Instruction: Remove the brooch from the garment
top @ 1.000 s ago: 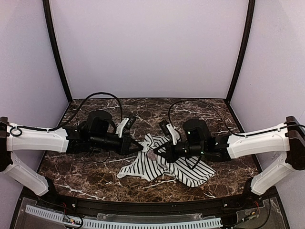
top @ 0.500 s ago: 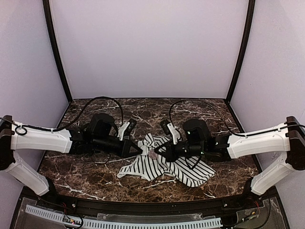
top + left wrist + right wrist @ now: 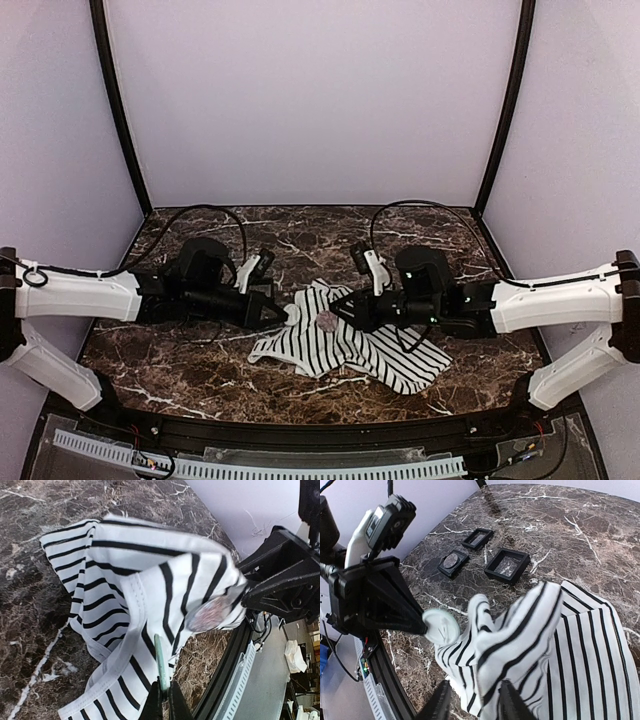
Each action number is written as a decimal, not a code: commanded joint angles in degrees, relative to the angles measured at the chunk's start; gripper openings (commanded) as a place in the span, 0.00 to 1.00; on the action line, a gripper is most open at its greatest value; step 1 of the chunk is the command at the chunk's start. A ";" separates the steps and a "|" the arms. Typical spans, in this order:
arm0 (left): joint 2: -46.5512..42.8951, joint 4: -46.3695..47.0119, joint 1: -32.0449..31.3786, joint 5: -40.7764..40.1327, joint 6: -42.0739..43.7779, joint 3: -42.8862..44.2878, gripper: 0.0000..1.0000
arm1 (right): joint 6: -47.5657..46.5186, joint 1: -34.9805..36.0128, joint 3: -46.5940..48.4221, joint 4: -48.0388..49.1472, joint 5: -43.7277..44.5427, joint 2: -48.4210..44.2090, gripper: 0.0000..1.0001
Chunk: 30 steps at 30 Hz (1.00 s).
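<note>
Our left gripper (image 3: 162,694) is holding a pale round disc. The right gripper (image 3: 475,692) stands parted round a striped fold, and the brooch (image 3: 209,615) sits on the garment just beside its tip. Of three boxes (image 3: 507,566) on the table (image 3: 580,525), one holds a round grey piece; we cannot make out what is in the others.

I note the garment (image 3: 345,345) on the table (image 3: 180,350), mid-front. The left gripper (image 3: 289,316) sits at its left and the right gripper (image 3: 339,311) at its right. The brooch (image 3: 326,321) is on the raised fold between them. Three boxes (image 3: 507,566) lie beyond.
</note>
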 commanded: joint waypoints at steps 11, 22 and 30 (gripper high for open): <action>-8.24 0.24 2.97 24.51 7.08 7.23 0.01 | -1.15 -0.14 -4.79 9.36 -16.14 -14.00 0.84; 0.33 -7.23 3.03 36.92 18.62 17.91 0.01 | 0.05 -0.04 0.41 12.06 -23.31 -7.50 0.69; 1.01 -6.54 3.00 38.08 19.53 17.43 0.01 | 1.57 0.19 0.60 14.51 -24.00 -6.00 0.53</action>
